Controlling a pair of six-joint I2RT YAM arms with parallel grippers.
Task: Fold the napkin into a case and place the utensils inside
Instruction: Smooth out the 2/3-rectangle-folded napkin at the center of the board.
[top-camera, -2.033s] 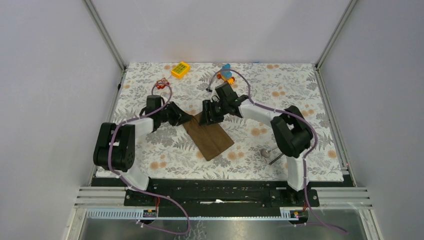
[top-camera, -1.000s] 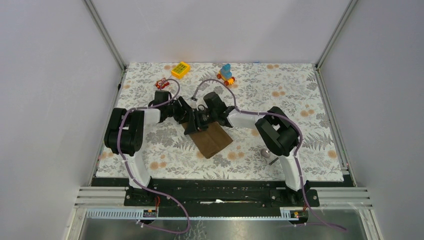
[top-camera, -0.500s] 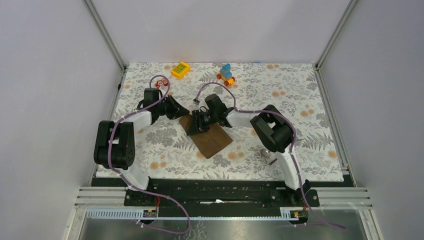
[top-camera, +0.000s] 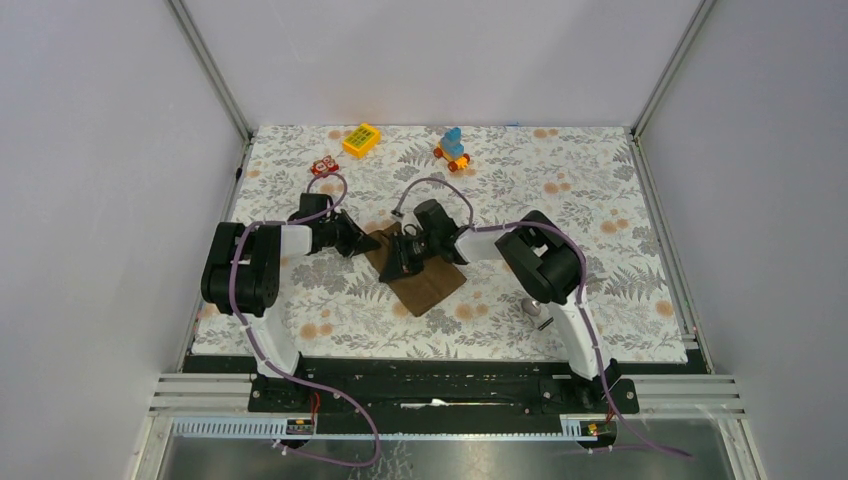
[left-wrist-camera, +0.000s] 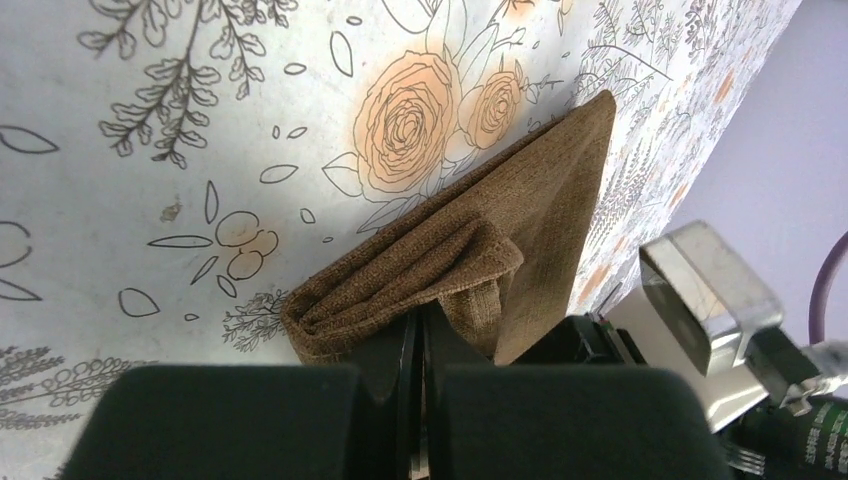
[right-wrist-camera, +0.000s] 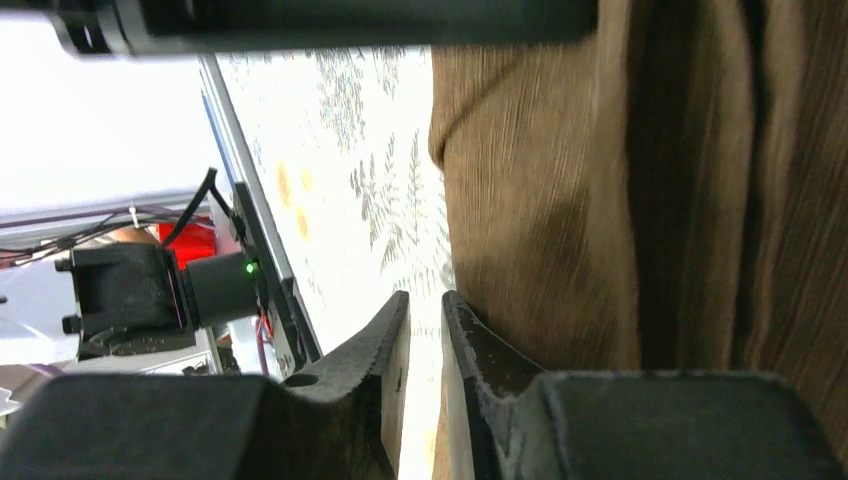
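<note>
View from above of a worktop covered by a grey floral tablecloth (top-camera: 560, 200), with two black-and-white robot arms reaching in from the near edge. Both meet at the napkin (top-camera: 435, 283), a dark-brown cloth folded into a thick slanted rectangle near the middle of the worktop, slightly left of centre.

The left gripper (top-camera: 368, 241) lies low at the napkin's far-left corner. In its wrist view, that corner is bunched into several layers with a flap curled over. The jaws are pressed together on the edge of this bunched cloth, with no gap showing between them.

The right gripper (top-camera: 393, 265) comes in from the right and lies over the napkin's left part, close beside the left gripper. Its wrist view shows the jaws only narrowly apart, with bright tablecloth in the slit and no cloth between them. The brown fabric lies just beside one finger.

The utensils are well apart from the napkin, to its right. The silver spoon (top-camera: 527, 303) and the thin dark stick (top-camera: 545, 322) are partly hidden by the right arm.

At the far edge sit a yellow block (top-camera: 361, 139), a blue and orange toy (top-camera: 452, 147) and a small red toy (top-camera: 322, 167).
</note>
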